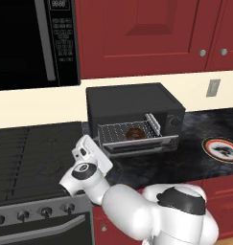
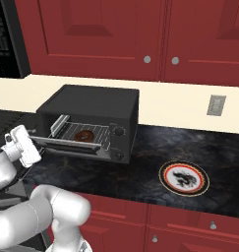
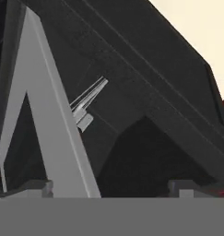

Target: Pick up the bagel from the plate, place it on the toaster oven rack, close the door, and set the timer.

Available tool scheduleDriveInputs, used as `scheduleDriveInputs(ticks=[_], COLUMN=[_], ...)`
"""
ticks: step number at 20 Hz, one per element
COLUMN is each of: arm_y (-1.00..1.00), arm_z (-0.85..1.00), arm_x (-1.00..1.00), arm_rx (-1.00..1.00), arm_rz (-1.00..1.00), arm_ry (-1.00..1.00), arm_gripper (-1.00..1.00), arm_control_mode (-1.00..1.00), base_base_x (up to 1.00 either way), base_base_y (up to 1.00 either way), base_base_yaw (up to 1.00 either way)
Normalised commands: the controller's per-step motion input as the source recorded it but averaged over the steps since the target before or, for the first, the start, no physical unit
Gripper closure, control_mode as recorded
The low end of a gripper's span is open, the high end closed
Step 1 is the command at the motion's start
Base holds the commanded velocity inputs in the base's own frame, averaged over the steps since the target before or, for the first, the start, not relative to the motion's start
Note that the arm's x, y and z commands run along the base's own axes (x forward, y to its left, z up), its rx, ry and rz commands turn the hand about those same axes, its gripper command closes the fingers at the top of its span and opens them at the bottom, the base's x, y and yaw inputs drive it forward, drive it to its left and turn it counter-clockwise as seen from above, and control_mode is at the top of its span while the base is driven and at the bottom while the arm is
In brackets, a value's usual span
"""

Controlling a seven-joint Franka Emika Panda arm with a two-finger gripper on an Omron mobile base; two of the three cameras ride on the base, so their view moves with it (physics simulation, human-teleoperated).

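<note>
Left base view: the toaster oven [image 1: 134, 107] is seen on the dark stone counter [image 1: 185, 155], between the stove [image 1: 31, 158] on the left and the plate [image 1: 222, 149] lying well to the right. Its door [image 1: 142, 145] is dropped open toward the near side, and the rack [image 1: 125, 132] is drawn out over it, with the bagel [image 1: 134, 133] resting on the wire grid, right of its middle. The plate is bare of food. The white hand of the arm is held low at the left near corner of the open door, just beside it; whether it touches cannot be told. In the hand view the gripper [image 3: 114, 189] is seen with its fingers [image 3: 39, 188] spread wide apart and nothing between them, pointed closely at the oven's dark body and the grey frame of the door. From the right base view the bagel [image 2: 85, 135] is likewise seen on the rack [image 2: 84, 132], and the plate [image 2: 184, 178] lies near the counter's front edge. A black microwave [image 1: 34, 43] hangs over the stove, red cabinets [image 2: 140, 34] above the counter.
</note>
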Motion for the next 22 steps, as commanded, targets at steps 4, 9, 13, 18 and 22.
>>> scheduleDriveInputs(ticks=[4, 9, 13, 18, 22], arm_y=[-0.09, 0.00, 0.00, 0.00, 0.00], arm_z=[0.02, 0.00, 0.00, 0.01, 0.14], arm_x=[0.72, 0.32, 0.00, 0.22, 0.63], arm_rx=[-0.17, -0.22, -0.25, -0.21, -0.14], arm_rz=[0.28, 0.38, 0.42, 0.38, 0.28], arm_ry=[0.14, 0.08, 0.01, 0.03, 0.13], arm_gripper=[-1.00, -1.00, -1.00, -1.00, -1.00], arm_control_mode=[-1.00, -1.00, -1.00, -1.00, -1.00], base_base_x=[0.00, 0.00, 0.00, 0.00, 0.00], base_base_y=[0.00, 0.00, 0.00, 0.00, 0.00], base_base_yaw=[0.00, 0.00, 0.00, 0.00, 0.00])
